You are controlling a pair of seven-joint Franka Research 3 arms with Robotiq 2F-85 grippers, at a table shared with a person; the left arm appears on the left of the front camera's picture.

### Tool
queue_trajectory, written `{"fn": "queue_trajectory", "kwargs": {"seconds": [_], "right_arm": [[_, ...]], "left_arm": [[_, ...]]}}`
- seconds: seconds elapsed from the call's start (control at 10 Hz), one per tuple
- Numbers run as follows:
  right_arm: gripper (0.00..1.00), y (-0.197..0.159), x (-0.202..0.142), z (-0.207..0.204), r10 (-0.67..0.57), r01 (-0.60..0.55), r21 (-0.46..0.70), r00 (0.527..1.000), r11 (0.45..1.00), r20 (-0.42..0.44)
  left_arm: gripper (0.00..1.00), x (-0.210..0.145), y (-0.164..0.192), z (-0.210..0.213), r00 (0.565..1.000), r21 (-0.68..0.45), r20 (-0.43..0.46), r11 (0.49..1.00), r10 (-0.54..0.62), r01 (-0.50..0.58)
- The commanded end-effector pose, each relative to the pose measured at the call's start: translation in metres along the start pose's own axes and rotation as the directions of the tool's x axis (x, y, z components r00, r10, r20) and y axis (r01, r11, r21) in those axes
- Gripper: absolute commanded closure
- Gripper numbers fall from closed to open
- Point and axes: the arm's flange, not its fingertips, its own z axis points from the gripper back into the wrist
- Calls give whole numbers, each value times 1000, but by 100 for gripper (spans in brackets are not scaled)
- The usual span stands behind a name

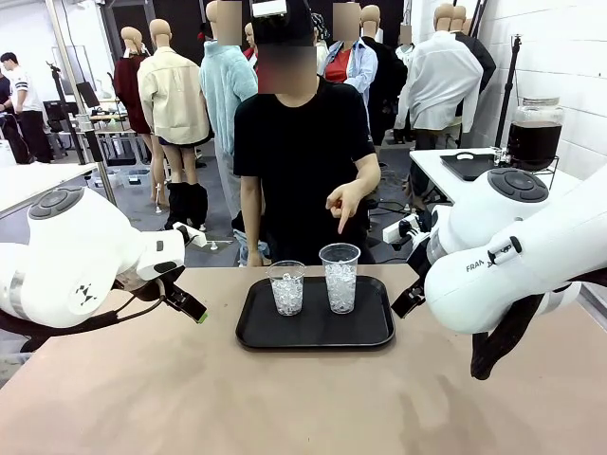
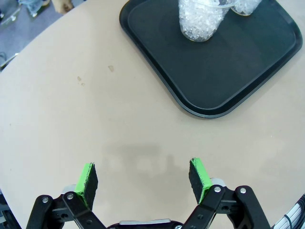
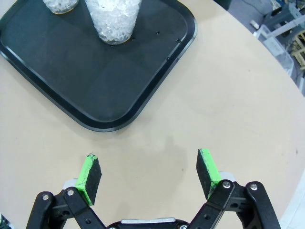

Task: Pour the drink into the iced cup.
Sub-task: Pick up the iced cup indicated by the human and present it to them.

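The drink (image 1: 533,144) stood dark brown in a clear glass dispenser jar (image 1: 541,108) on a white side table (image 1: 438,171) at the far right, well away from me and beyond the table (image 1: 285,398) I worked at. Next to the jar lay a small black tray (image 1: 467,166).

The one piece of writing I could read was the start of a word, "FRA", on my right arm (image 1: 531,256); the remaining letters were too small.

On my table sat a black tray (image 1: 313,334) holding two clear plastic cups packed with ice and nothing else: a shorter cup (image 1: 286,287) on my left and a taller cup (image 1: 340,278) just beside it. A person across the table held a hand (image 1: 343,202) above the taller cup, one finger pointing down.

My left jaws hung released over bare table, the green pads (image 2: 87,179) spread wide. That wrist view showed the shorter cup at the top, a corner of the tray and faint marks (image 2: 110,69) on the tabletop. My right jaws were equally slack, pads (image 3: 89,177) apart and gripping nothing; that view showed the taller cup nearest and small specks (image 3: 167,58) by the tray's rim. The jar, the person and the lettering appeared in the front view.
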Motion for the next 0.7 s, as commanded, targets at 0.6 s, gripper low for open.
{"fn": "queue_trajectory", "kwargs": {"seconds": [0.6], "right_arm": [[0,-104,37,-2,544,-545,169,838,822,56]], "left_arm": [[0,0,1,0,1000,1,0,1000,1,-1]]}}
